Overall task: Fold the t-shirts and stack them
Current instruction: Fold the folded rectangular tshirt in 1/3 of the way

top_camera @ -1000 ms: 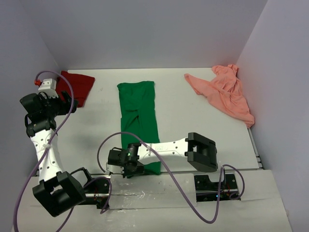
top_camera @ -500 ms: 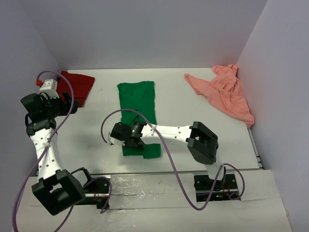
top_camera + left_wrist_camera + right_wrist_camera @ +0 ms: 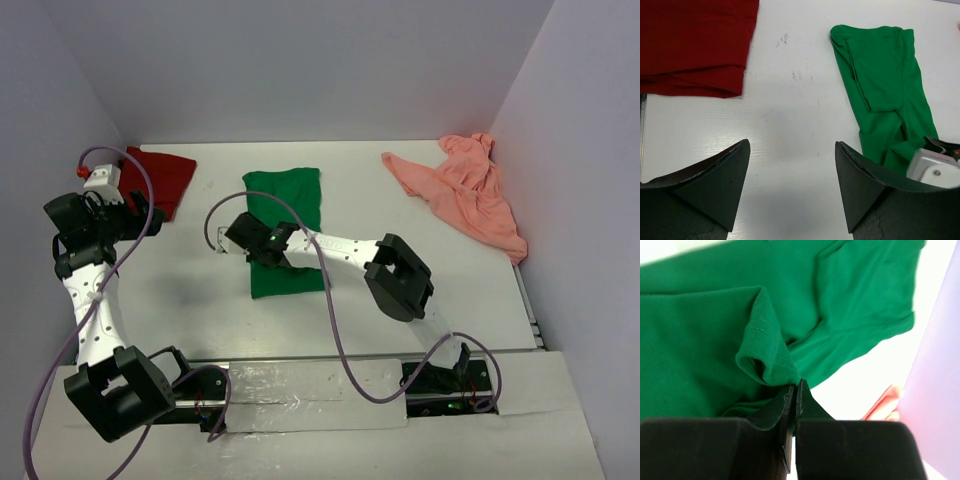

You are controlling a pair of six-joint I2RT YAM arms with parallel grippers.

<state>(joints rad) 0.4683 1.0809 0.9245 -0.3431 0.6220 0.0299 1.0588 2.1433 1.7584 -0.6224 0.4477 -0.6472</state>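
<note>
Right gripper [image 3: 795,389], lower centre, pinched tight on the bright green cloth t-shirt [image 3: 700,340] at its hem fold; left gripper [image 3: 791,144], fingers spread wide, holds nothing.

R pincer [image 3: 792,391] sits mid-table [image 3: 420,220], over centre tee [image 3: 295,195]. 2nd tee [image 3: 160,180] lies far left of it, just beyond L pincer [image 3: 791,145]. 3rd tee [image 3: 465,195] lies well to its right, far corner, against side wall [image 3: 580,150].

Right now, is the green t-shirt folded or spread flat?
Partly folded: the right gripper pinches the green t-shirt by its hem, doubled back over its middle; the far end lies flat.
</note>
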